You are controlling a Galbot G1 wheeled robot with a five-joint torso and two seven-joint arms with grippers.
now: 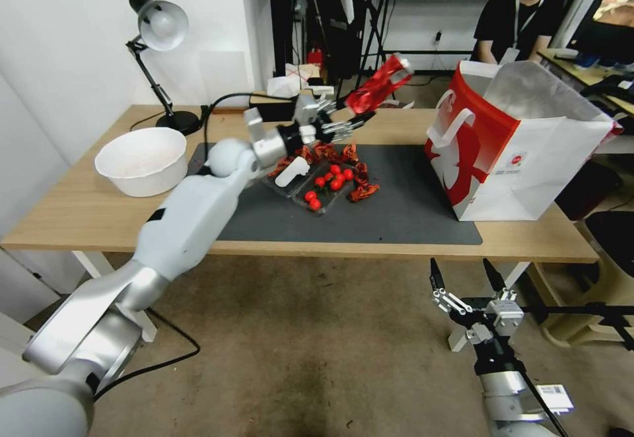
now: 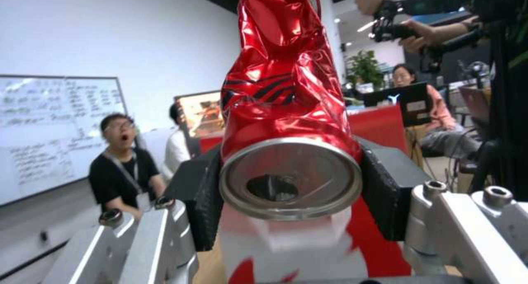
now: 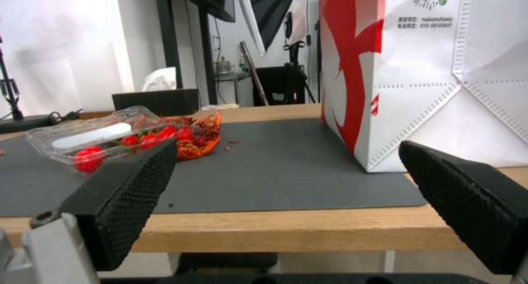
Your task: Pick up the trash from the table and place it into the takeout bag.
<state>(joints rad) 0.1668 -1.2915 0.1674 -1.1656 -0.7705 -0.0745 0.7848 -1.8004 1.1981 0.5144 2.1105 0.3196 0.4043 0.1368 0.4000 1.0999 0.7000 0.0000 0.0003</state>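
The left gripper (image 1: 351,119) clamps a crushed red can (image 1: 378,85) (its open end faces the wrist camera), held above the table (image 1: 79,209) between the tomato tray (image 1: 310,186) and the bag (image 1: 528,153). The bag stands open on the mat's (image 1: 396,206) far right end. The right gripper (image 1: 465,278) hangs wide open just in front of the table's front edge
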